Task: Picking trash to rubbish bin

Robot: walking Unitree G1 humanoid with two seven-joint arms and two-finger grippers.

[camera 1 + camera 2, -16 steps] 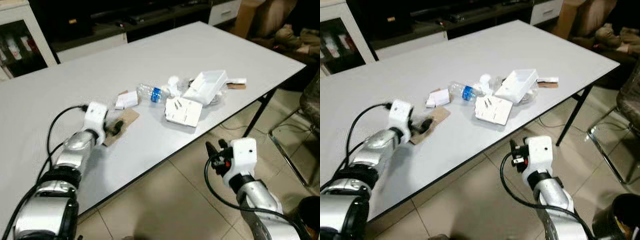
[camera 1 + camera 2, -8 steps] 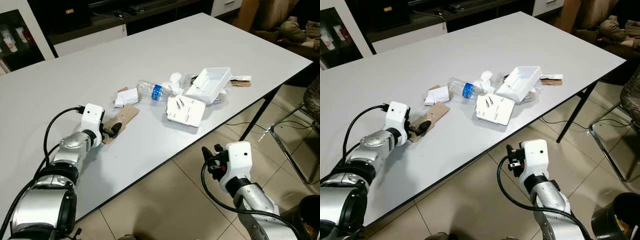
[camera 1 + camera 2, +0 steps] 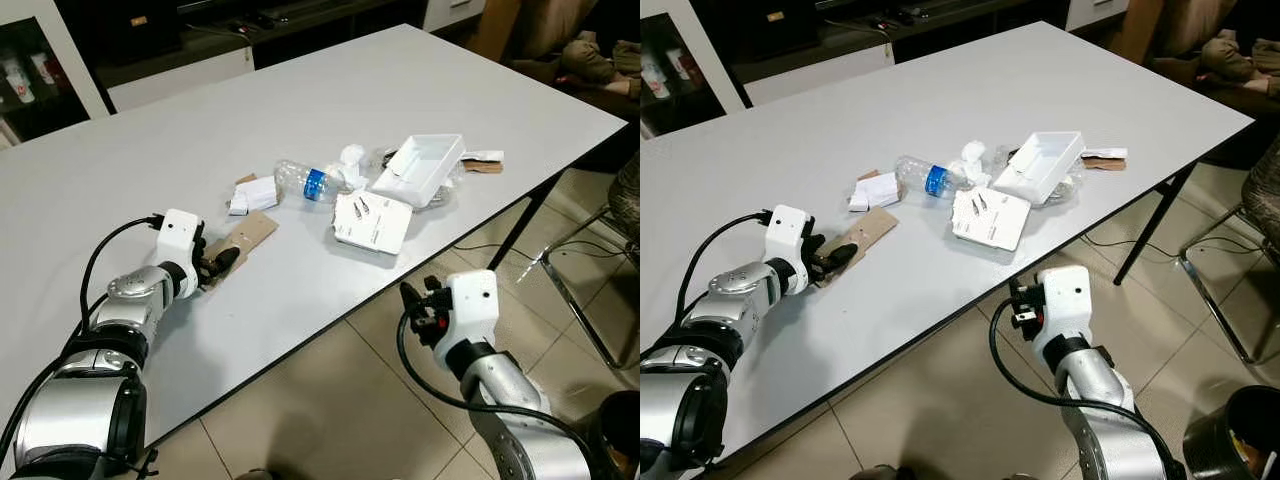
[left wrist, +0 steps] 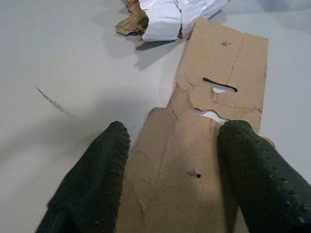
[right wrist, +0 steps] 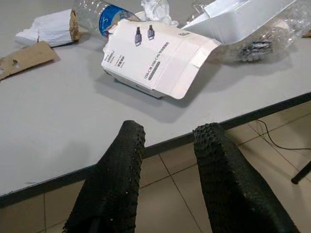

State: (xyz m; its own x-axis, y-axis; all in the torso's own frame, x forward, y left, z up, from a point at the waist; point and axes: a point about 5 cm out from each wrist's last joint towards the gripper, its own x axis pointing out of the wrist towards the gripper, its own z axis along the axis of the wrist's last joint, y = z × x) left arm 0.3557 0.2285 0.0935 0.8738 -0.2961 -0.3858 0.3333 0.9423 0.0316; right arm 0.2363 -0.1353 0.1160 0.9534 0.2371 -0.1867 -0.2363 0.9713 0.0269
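A flat brown cardboard piece [image 3: 246, 234] lies on the grey table [image 3: 140, 150]. My left gripper [image 3: 216, 265] rests at its near end, open. In the left wrist view the two fingers [image 4: 92, 184] straddle the cardboard [image 4: 194, 145] without closing on it. Further right is a pile of trash: a small white carton [image 3: 254, 194], a clear plastic bottle [image 3: 302, 182], crumpled paper [image 3: 350, 158], a flat white box [image 3: 370, 222] and an open white box [image 3: 422, 168]. My right gripper [image 3: 416, 305] hangs open just off the table's front edge, over the floor.
A black rubbish bin [image 3: 1232, 436] stands on the tiled floor at the lower right. A black table leg [image 3: 515, 232] and a metal chair frame [image 3: 585, 300] are on the right. Dark cabinets [image 3: 180, 40] line the wall behind the table.
My left gripper has lowered slightly at the cardboard's near end. The right gripper has barely moved. The trash has not moved.
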